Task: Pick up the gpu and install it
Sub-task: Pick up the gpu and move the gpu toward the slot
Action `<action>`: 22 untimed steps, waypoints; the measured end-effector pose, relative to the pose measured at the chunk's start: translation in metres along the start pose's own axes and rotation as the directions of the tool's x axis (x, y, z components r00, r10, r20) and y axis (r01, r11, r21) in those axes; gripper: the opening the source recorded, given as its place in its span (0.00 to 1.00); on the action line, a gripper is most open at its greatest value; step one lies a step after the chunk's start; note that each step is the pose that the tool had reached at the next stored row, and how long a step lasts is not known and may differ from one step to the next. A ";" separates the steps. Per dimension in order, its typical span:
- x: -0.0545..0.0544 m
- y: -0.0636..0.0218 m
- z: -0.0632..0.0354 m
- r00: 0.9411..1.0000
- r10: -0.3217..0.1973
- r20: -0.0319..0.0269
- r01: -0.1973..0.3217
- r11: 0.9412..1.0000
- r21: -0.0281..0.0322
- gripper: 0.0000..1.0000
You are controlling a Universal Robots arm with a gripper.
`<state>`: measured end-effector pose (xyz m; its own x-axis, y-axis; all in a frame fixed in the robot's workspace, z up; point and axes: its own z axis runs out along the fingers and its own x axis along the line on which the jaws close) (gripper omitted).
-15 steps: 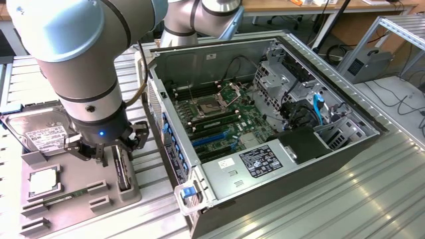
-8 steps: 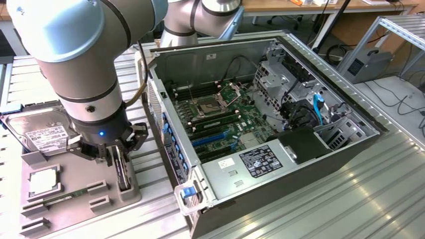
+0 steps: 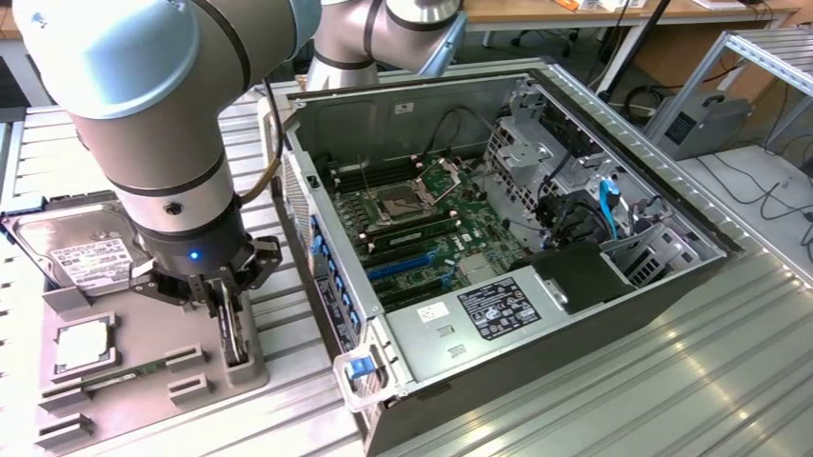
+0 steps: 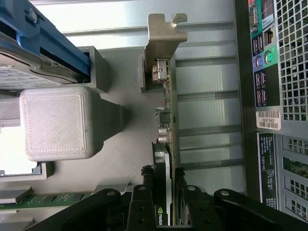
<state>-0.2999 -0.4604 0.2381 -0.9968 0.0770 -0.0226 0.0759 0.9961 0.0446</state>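
Observation:
The gpu (image 3: 234,335) stands on its long edge in a slot of the grey holder tray (image 3: 128,409), just to the exterior view's left of the open computer case (image 3: 420,328). In the wrist view the gpu (image 4: 169,115) is a thin card seen edge-on, with its metal bracket (image 4: 163,33) at the far end. My gripper (image 3: 227,307) reaches straight down over it. The gripper (image 4: 165,177) has one black finger (image 4: 147,179) against each face of the card, shut on it. The card still sits in its slot.
A silver hard drive (image 3: 79,255), a processor chip (image 3: 83,347) and a green memory stick (image 3: 128,373) lie on the same tray. The motherboard's blue slots (image 3: 406,262) lie inside the case. The case's rear ports (image 4: 262,72) run close beside the card.

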 end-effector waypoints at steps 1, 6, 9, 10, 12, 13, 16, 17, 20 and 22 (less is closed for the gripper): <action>0.000 0.0000 0.0000 1.000 0.000 0.000 0.000 1.000 0.000 0.27; 0.000 0.0000 0.0000 1.000 0.000 0.000 0.000 1.000 0.000 0.27; 0.000 0.0000 0.0000 1.000 0.000 0.000 0.000 1.000 0.000 0.27; 0.000 0.0000 0.0000 1.000 0.000 0.000 0.000 1.000 0.000 0.27; 0.000 0.0000 0.0000 1.000 0.000 0.000 0.000 1.000 0.000 0.27; 0.000 0.0000 0.0000 1.000 0.000 0.000 0.000 1.000 0.000 0.27; 0.000 0.0000 0.0000 1.000 -0.002 0.000 0.002 1.000 0.000 0.27; 0.000 0.0000 0.0000 1.000 -0.008 0.000 0.008 1.000 0.000 0.27; 0.000 0.0000 0.0000 0.999 -0.035 -0.002 0.035 0.999 -0.001 0.27; 0.000 0.0000 0.0000 0.999 -0.040 -0.002 0.040 0.999 -0.001 0.27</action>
<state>-0.2999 -0.4604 0.2381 -0.9991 0.0372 -0.0226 0.0361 0.9983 0.0448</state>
